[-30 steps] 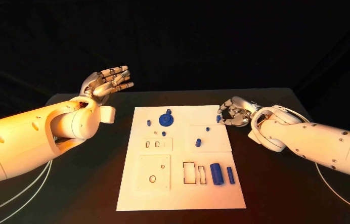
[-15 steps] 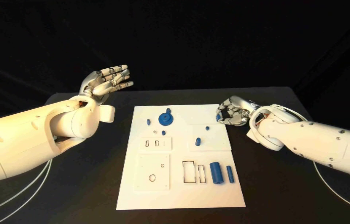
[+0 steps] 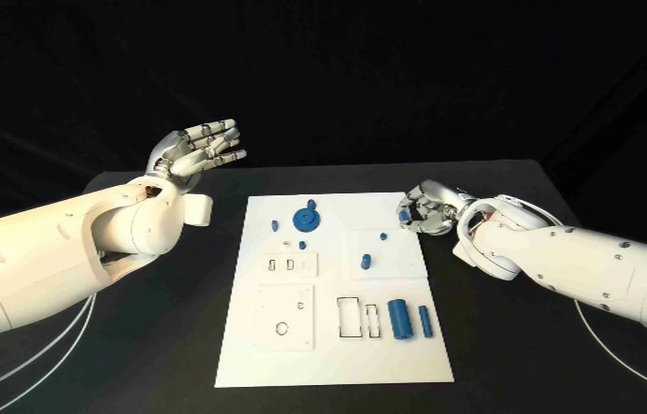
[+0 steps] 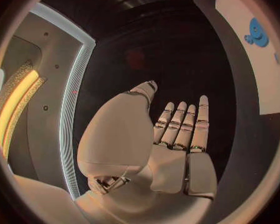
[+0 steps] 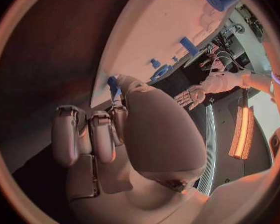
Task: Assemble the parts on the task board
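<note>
The right hand point(image 3: 429, 210) is pinching a small blue part point(image 3: 403, 217) at the task board point(image 3: 337, 358)'s far right edge, other parts lying on the board. The left hand point(image 3: 200, 152) is hovering empty, fingers spread, well off to the side. That light fingertip grip is probably risking the part slipping or tilting before seating

Black counter point(image 3: 162, 339), far edge running across behind the arms. White task board point(image 3: 330, 363) lies flat at its middle, long side running away from the robot, dark counter showing on both sides and along the near edge. White cables point(image 3: 40, 353) trail over the counter's near left part.
</note>
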Motion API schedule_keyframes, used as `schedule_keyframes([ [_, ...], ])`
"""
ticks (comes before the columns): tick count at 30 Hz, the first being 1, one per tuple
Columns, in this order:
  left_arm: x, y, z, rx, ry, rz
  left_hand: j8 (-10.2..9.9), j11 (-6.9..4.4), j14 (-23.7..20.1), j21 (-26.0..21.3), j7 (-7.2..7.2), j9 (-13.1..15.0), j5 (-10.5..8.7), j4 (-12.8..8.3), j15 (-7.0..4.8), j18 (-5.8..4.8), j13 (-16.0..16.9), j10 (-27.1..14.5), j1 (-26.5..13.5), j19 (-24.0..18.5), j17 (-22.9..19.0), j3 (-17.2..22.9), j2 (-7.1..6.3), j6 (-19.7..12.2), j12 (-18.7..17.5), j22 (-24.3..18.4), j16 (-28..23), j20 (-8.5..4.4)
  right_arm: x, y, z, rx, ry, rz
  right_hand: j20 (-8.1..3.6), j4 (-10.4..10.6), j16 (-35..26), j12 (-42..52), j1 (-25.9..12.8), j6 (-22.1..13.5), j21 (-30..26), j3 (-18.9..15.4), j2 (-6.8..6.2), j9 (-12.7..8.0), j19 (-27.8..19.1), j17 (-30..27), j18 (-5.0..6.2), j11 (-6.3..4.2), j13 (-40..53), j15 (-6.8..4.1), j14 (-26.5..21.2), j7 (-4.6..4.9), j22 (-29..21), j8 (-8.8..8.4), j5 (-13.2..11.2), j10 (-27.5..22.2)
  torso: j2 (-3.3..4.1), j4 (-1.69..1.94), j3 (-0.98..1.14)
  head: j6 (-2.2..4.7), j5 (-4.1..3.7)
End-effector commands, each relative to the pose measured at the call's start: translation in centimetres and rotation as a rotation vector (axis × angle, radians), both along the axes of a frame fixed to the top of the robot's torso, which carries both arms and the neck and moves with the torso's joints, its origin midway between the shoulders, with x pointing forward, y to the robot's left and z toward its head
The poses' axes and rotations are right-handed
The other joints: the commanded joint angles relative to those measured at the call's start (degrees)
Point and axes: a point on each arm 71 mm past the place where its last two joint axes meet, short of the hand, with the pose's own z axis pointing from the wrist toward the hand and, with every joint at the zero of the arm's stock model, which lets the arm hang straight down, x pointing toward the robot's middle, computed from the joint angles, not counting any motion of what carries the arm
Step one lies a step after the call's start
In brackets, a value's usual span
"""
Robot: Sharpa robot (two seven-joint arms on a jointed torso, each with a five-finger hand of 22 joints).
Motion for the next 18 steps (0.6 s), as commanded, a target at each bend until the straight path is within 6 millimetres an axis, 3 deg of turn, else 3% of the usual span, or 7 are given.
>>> schedule_keyframes([
  [1, -0.01, -0.17, 0.11, -0.008, -0.008, -0.017, -0.1, 0.01, -0.2, -0.1, 6.34, -0.1, 0.08, -0.4, -0.07, -0.61, 0.1, 0.4, 0.7, 0.3, -0.1, 0.0, 0.05, 0.3, 0.1, 0.1, -0.1, -0.15, -0.1, 0.07, -0.26, -0.008, 0.007, 0.007, -0.51, -0.1, 0.4, 0.3, -0.8, 0.9, 0.3, 0.7, 0.04, 0.3, 0.3, 12.8, -0.62, -0.45, 3.8, -0.59, 5.4, -0.26, 8.8, 0.7, 0.1, 0.1, 0.01, -0.05, 0.01, -0.08, 0.12],
  [7, -0.01, -0.16, 0.1, -0.008, -0.007, -0.018, -0.1, 0.01, -0.2, -0.1, 6.34, -0.1, 0.08, -0.4, -0.07, -0.61, 0.1, 0.4, 0.7, 0.3, -0.1, 0.0, 0.05, 0.3, 0.1, 0.1, -0.1, -0.15, -0.06, -0.17, -0.18, -0.003, -0.012, -0.012, -1.1, -0.7, 0.3, 0.4, -1.5, 2.4, 0.3, 2.4, 0.68, 1.1, 0.4, 12.8, -0.65, -1.21, 3.9, -1.25, 5.4, -1.13, 8.9, 2.54, 0.2, 0.3, 0.0, -0.04, 0.0, -0.15, 0.11],
  [18, -0.01, -0.11, 0.1, -0.008, -0.007, -0.017, -0.1, 0.01, -0.2, -0.1, 6.34, -0.1, 0.08, -0.4, -0.07, -0.61, 0.1, 0.4, 0.7, 0.3, -0.1, 0.0, 0.05, 0.3, 0.1, 0.1, -0.1, -0.15, -0.13, -0.17, 0.09, 0.012, -0.045, -0.024, -1.4, -1.3, 0.4, 0.4, -1.7, 2.4, 0.6, 3.7, 0.91, 1.5, 0.7, 12.9, -0.75, -1.46, 4.0, -1.52, 5.4, -1.38, 9.2, 3.31, -0.4, 0.4, -0.04, -0.02, -0.03, -0.14, 0.13],
])
